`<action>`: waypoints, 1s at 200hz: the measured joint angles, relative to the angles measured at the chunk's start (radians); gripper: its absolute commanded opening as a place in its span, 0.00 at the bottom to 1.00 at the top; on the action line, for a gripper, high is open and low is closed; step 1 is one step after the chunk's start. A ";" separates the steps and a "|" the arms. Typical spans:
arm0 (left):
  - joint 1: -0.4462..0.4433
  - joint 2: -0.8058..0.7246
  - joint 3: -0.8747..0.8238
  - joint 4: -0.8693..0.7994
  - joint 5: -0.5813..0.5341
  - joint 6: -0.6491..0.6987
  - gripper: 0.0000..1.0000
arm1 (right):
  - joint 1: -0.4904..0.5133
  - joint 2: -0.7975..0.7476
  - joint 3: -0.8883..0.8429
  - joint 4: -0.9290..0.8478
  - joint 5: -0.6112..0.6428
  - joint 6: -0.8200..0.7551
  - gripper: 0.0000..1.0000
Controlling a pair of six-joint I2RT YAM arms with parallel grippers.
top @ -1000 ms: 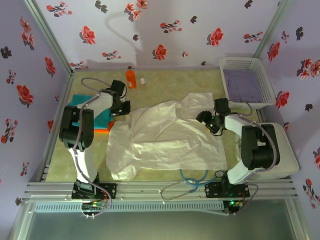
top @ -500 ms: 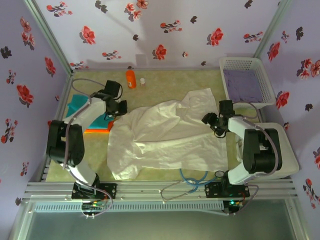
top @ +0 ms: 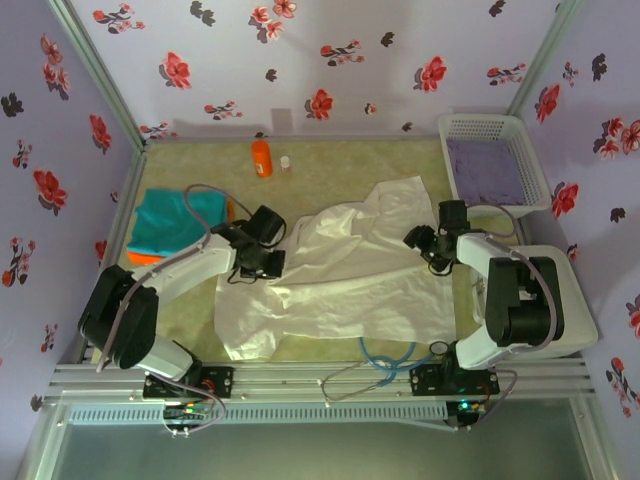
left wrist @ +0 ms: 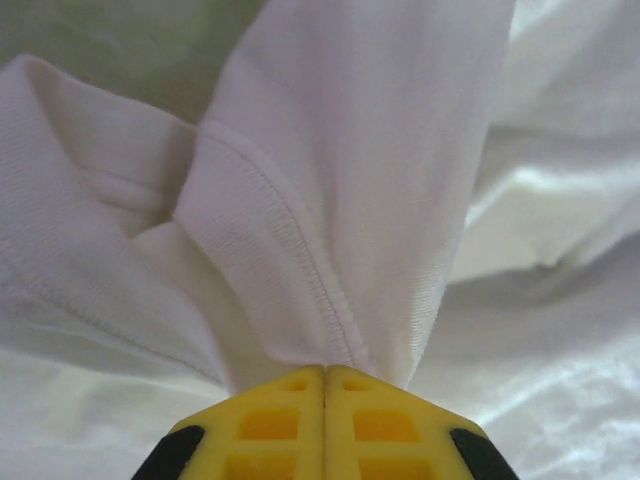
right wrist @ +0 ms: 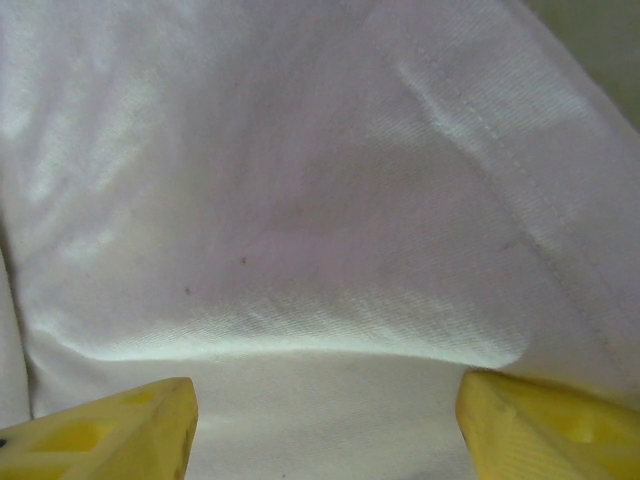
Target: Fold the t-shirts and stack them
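A big white t-shirt (top: 340,275) lies spread out and wrinkly in the middle of the green table (top: 340,165). The left gripper (top: 262,262) is at the shirt's left edge. Seen from the left wrist, the left gripper (left wrist: 325,378) has its two yellow tips pressed tight together, and a bunch of the white t-shirt (left wrist: 350,180) with a sewn hem is pinched between them. The cloth rises up from the tips in folds. The right gripper (top: 428,245) is at the right side of the shirt, over the cloth. Seen from the right wrist, the right gripper (right wrist: 325,425) has its yellow fingers (right wrist: 110,425) far apart, and the white t-shirt (right wrist: 300,200) lies smooth under them. It grips nothing, and I cannot tell if the fingers touch the cloth. A teal t-shirt (top: 165,220) lies folded flat on the left side of the table, on top of an orange t-shirt (top: 138,258) that peeks out at its edge. A white basket (top: 455,125) sits in the far right corner with a purple cloth (top: 483,168) in it. An orange bottle (top: 261,157) stands at the back of the table, with a small white bottle (top: 286,162) just beside it.
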 measured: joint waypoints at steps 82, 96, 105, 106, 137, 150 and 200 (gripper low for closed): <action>-0.046 0.065 0.072 -0.113 -0.014 0.027 0.53 | 0.000 0.003 0.003 0.000 -0.003 -0.003 0.72; -0.007 0.064 0.119 -0.110 -0.003 0.030 0.53 | 0.000 0.003 0.003 -0.002 -0.005 -0.009 0.71; 0.026 0.063 0.153 -0.103 0.010 0.034 0.53 | 0.000 0.002 0.003 -0.002 -0.006 -0.010 0.72; 0.028 0.063 0.155 -0.103 0.010 0.034 0.53 | -0.001 0.002 0.003 -0.002 -0.006 -0.010 0.72; 0.156 0.086 0.282 -0.056 0.069 0.076 0.50 | -0.002 -0.009 -0.005 -0.001 -0.011 -0.011 0.72; 0.193 0.134 0.351 -0.039 0.092 0.098 0.48 | -0.002 -0.011 -0.006 -0.001 -0.011 -0.011 0.72; 0.213 0.408 0.576 -0.001 0.169 0.160 0.44 | -0.003 -0.012 -0.006 -0.003 -0.018 -0.018 0.72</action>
